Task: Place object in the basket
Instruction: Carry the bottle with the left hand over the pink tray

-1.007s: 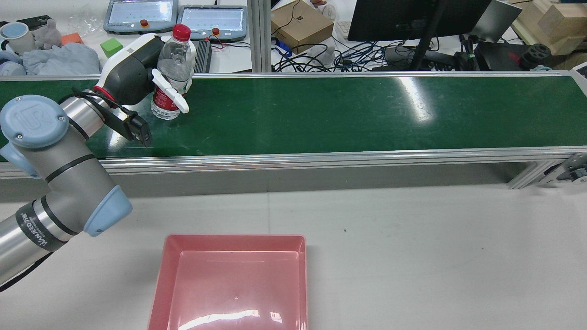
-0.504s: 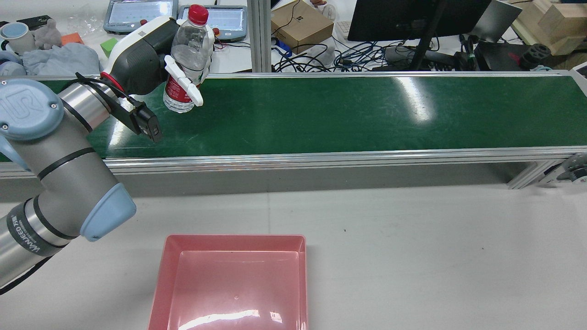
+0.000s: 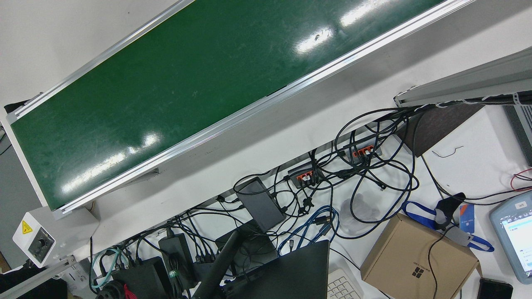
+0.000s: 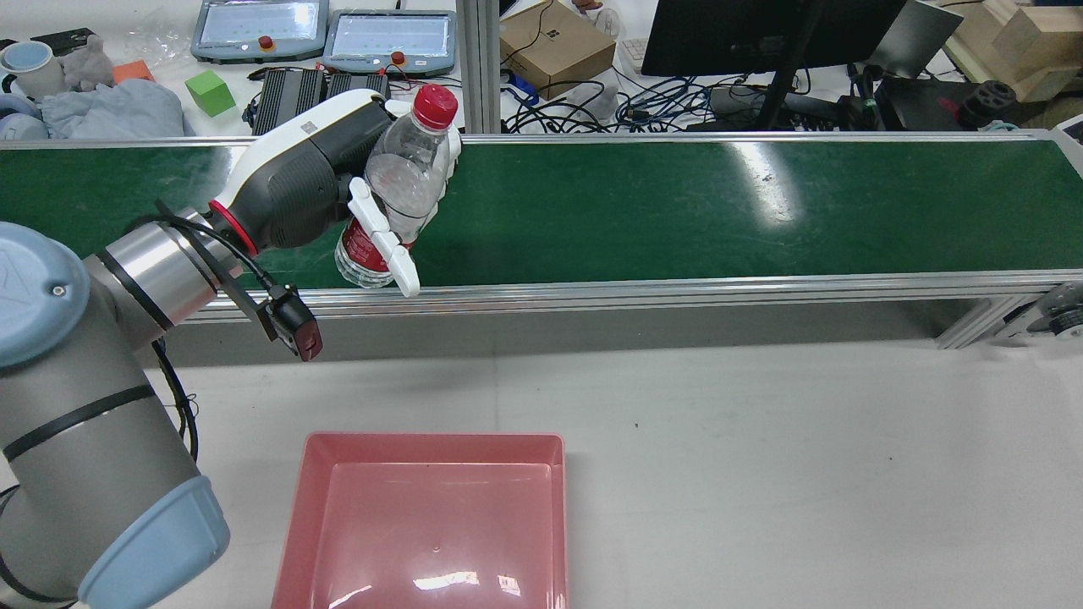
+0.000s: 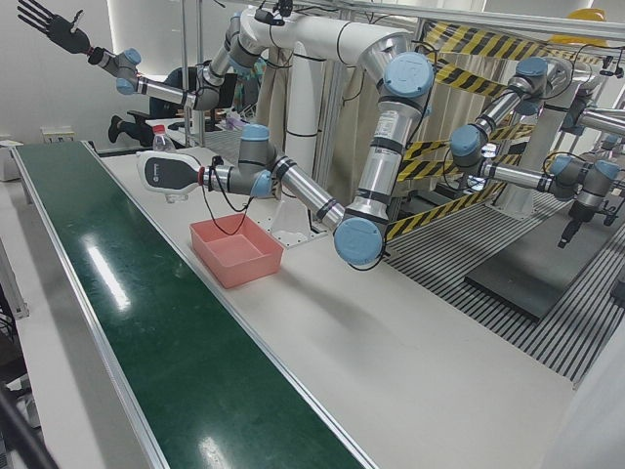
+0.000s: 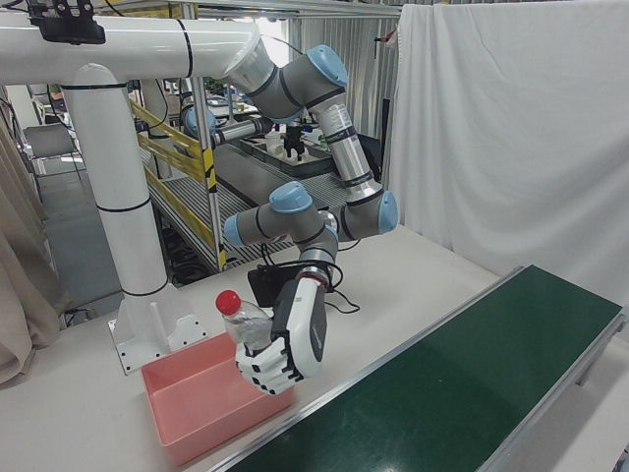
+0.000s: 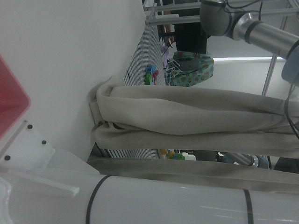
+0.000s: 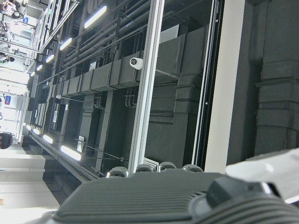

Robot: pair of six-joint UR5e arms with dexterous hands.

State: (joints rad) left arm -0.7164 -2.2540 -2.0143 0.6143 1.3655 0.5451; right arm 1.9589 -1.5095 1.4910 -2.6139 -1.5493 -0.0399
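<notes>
A clear water bottle with a red cap and red label is held tilted in my left hand, above the near edge of the green conveyor belt. The hand's white fingers wrap around the bottle's middle. In the right-front view the hand and bottle hang just beside the pink basket. The basket sits empty on the white table, nearer than the belt. My right hand is raised high at the far end, fingers spread, holding nothing.
The belt is bare along its length, edged with aluminium rails. Beyond it lie teach pendants, a cardboard box, cables and a monitor. White tabletop spreads to the basket's right.
My left hand has lifted the bottle off the belt and carried it rightward and toward the belt's near edge. The bottle has tipped, cap leaning right.
</notes>
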